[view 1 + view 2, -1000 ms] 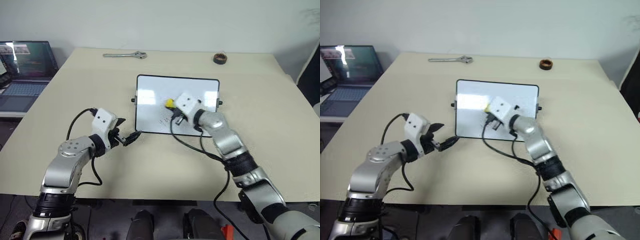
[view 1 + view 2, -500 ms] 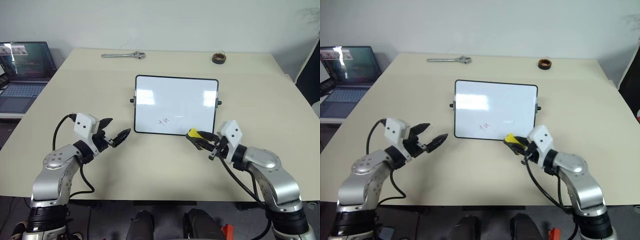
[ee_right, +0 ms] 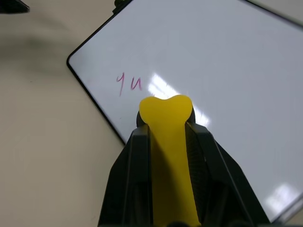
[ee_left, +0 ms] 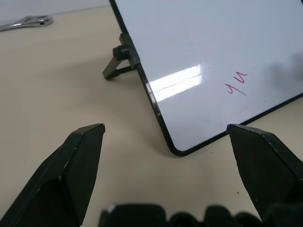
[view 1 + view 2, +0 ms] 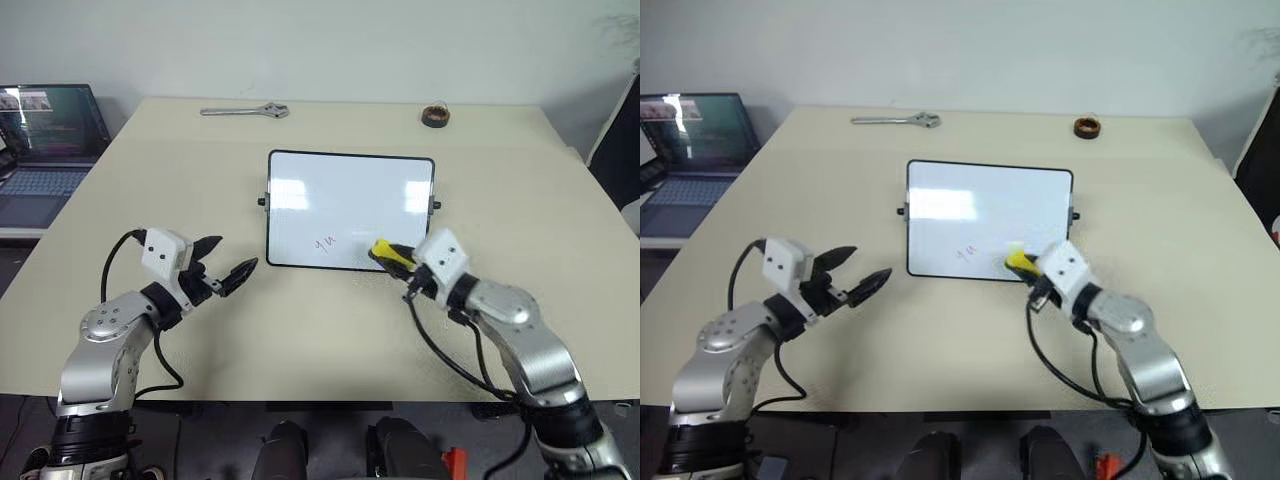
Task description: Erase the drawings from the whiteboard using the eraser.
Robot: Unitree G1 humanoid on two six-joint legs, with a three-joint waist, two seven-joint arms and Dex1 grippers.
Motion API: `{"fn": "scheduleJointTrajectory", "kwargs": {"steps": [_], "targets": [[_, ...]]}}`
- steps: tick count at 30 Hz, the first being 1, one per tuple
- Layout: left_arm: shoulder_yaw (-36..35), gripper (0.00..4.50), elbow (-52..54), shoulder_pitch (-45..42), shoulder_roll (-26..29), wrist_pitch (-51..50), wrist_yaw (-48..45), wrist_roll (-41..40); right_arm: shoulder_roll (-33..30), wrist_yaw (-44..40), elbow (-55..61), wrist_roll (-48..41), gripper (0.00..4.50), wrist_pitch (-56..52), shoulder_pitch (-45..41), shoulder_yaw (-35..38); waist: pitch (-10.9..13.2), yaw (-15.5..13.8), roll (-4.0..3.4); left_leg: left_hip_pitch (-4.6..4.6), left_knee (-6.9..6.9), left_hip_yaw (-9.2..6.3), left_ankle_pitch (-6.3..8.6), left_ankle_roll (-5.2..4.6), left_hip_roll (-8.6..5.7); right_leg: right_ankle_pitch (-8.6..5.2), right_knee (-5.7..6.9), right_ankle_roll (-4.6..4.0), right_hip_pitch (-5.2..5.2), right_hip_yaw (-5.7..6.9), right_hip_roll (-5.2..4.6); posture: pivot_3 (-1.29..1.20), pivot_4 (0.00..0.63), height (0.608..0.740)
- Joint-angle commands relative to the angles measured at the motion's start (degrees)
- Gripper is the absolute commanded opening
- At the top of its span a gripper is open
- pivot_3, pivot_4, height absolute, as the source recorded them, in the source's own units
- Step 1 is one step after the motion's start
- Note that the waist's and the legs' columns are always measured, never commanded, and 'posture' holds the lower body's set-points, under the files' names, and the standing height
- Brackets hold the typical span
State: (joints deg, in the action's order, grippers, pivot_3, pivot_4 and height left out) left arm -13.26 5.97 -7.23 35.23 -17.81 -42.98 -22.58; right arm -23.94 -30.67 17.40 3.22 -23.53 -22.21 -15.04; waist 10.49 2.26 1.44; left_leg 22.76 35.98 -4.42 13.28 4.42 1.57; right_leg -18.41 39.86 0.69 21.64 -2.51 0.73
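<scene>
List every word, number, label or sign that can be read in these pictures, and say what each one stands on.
"4 u": purple-pink handwritten marks on the whiteboard, near its front edge; read loosely, they may be mere squiggles.
Laptop screen, left of the table: it shows coloured content, too small to read.
Wrench, tape roll, yellow eraser: no readable text or label.
</scene>
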Motion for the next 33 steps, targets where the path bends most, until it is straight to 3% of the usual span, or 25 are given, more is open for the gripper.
{"fn": "scheduleJointTrajectory", "kwargs": {"steps": [1,9,15,24,33], "targets": [[1.69,4.50,1.12,0.60,1.64,1.95,-3.18,0.73,1.95,3.03,-8.49,6.95,0.67,5.66,-7.10,-4.77,0.00,-0.04,0.00,0.04,-0.01,-0.01,0.00,0.00,0.01,0.00,0.00,0.00,0.03,0.00,0.00,0.00,0.150,0.740],[4.29,4.50,2.45,1.09,1.90,2.49,-4.81,1.99,6.64,5.87,-29.44,14.98,0.67,13.92,-19.01,-10.37,0.00,-0.25,0.00,0.10,0.01,0.02,0.00,0.00,0.08,0.01,0.03,-0.02,0.10,-0.01,-0.05,0.00,0.150,0.740],[4.59,4.50,1.98,1.51,1.22,2.99,-4.48,2.68,5.61,-6.28,-29.73,18.16,0.63,14.28,-19.33,-18.11,-0.01,-0.24,0.01,-0.18,0.05,-0.01,0.00,-0.01,0.08,0.01,0.11,-0.03,-0.13,0.00,-0.02,0.00,0.150,0.740],[5.06,4.50,0.56,1.54,0.61,4.10,-4.77,3.08,10.59,5.48,-34.52,21.84,0.51,17.52,-25.06,-14.23,-0.01,-0.14,0.00,-0.18,0.07,-0.05,-0.01,0.00,0.09,0.05,0.16,-0.09,-0.13,0.03,-0.01,0.00,0.150,0.740],[5.59,4.50,0.53,1.43,-0.12,4.47,-4.47,3.38,10.90,-8.98,-34.56,21.55,0.39,15.61,-22.57,-19.87,-0.01,-0.28,0.00,-0.10,0.04,-0.06,0.00,0.00,0.11,0.04,0.08,-0.09,-0.10,0.03,-0.03,0.00,0.150,0.740]]}}
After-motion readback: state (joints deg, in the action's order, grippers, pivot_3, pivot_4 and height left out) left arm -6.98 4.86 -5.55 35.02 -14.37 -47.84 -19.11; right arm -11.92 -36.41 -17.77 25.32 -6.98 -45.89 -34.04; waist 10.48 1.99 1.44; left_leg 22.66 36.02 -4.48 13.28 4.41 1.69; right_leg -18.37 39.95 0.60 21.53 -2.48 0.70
